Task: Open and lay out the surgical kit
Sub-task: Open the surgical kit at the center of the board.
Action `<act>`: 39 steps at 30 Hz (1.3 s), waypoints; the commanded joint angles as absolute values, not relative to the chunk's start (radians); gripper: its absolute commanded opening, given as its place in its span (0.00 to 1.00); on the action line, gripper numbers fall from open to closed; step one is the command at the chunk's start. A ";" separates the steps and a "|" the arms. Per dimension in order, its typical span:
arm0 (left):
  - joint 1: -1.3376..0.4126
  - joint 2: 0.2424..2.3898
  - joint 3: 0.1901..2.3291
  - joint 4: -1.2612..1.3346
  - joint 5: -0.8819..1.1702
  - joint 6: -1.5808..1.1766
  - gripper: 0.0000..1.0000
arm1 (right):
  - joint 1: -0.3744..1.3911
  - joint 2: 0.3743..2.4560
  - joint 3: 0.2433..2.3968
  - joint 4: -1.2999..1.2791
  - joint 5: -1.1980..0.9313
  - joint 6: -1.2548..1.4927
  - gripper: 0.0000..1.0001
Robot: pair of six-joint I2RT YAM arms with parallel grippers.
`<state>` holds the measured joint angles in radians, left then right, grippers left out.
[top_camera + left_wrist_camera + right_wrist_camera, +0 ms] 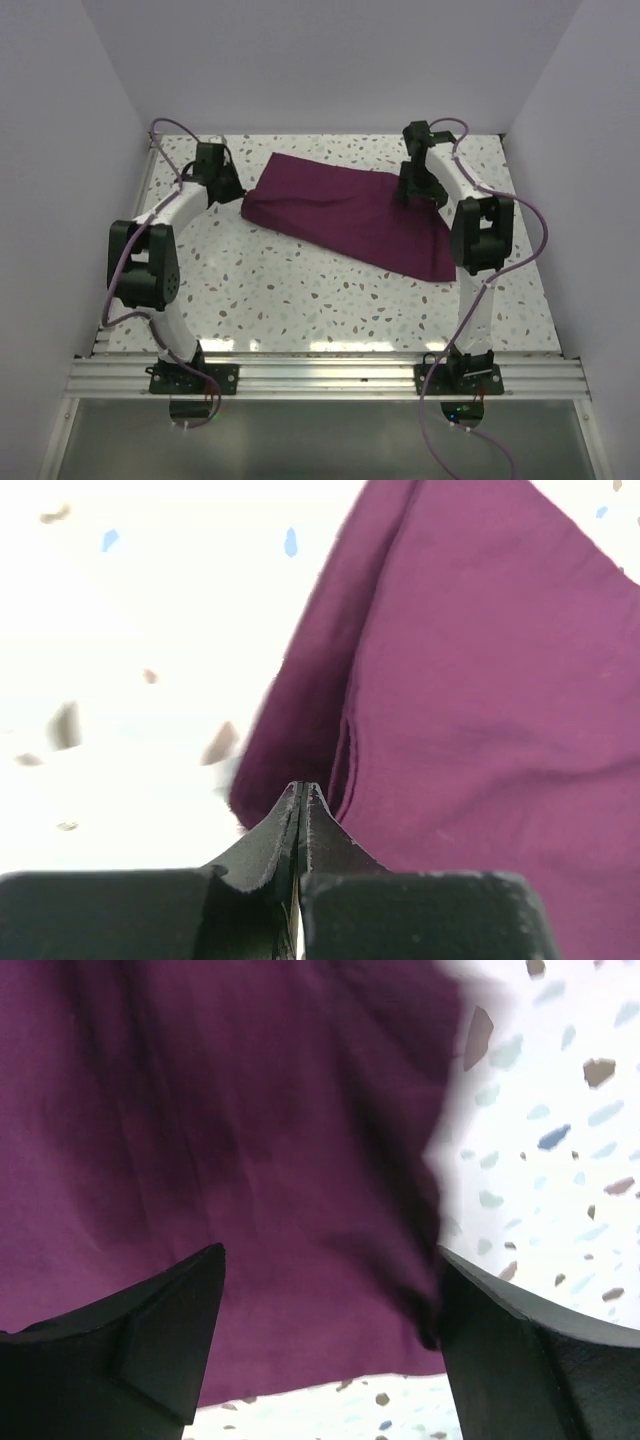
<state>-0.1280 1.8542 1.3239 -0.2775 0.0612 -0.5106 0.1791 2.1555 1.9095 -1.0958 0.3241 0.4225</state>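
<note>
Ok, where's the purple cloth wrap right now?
In the top view the purple cloth wrap lies across the far middle of the table, its left corner at the shut left claw, its right part under the open right claw.

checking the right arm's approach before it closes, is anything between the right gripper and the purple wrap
Nothing visible stands between them. The right gripper hangs open straight over the purple wrap, near its edge, and only bare cloth and a strip of table show between the jaws.
</note>
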 commanded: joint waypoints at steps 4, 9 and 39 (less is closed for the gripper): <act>-0.089 1.689 1.205 -0.305 -0.040 -0.425 0.00 | 0.158 2.230 2.077 -1.127 0.336 0.420 0.86; -0.072 1.606 1.121 -0.327 -0.055 -0.413 0.00 | 0.069 2.261 2.103 -1.132 0.324 0.448 0.86; -0.071 1.439 1.089 -0.500 -0.087 -0.531 0.62 | -0.029 2.094 1.904 -0.914 0.190 0.452 0.73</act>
